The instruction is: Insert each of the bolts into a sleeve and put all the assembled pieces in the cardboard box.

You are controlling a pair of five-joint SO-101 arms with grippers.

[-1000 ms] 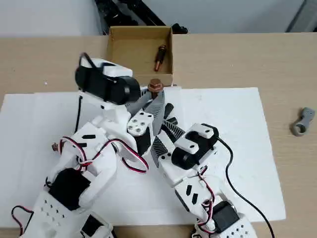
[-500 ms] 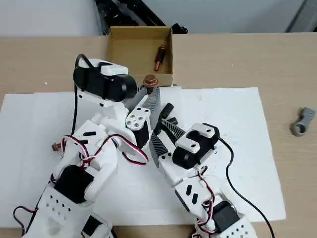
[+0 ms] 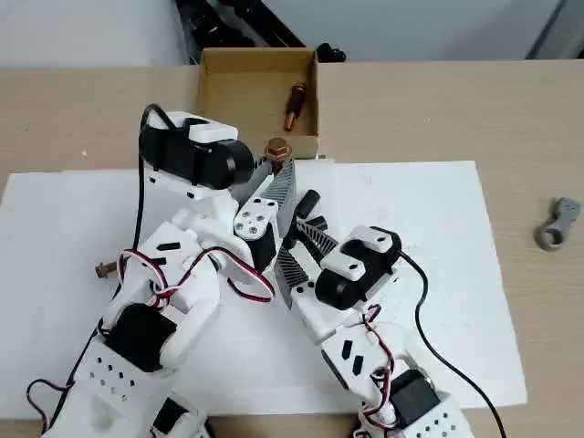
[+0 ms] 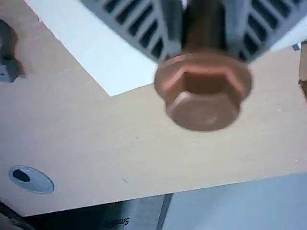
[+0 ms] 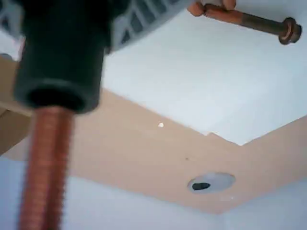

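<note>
My left gripper (image 3: 276,166) is shut on a copper bolt (image 3: 278,149), whose hexagonal head (image 4: 202,91) sticks out past the grey fingers (image 4: 139,28), just in front of the cardboard box (image 3: 215,91). Close in front of it, my right gripper (image 3: 306,219) is shut on a black sleeve (image 3: 308,203). In the right wrist view a copper threaded shaft (image 5: 45,167) comes out of the sleeve (image 5: 60,57). One copper piece (image 3: 295,105) lies inside the box. Another bolt (image 3: 105,269) rests on the white sheet beside the left arm.
A white sheet (image 3: 429,228) covers the middle of the wooden table (image 3: 438,109). A small grey part (image 3: 557,224) lies on the bare wood at the far right. Dark equipment (image 3: 228,23) stands behind the box. A loose bolt (image 5: 244,21) lies on the sheet.
The left gripper has shifted the bolt head slightly left and toward the box front. The right arm has hardly moved; both grips are unchanged.
</note>
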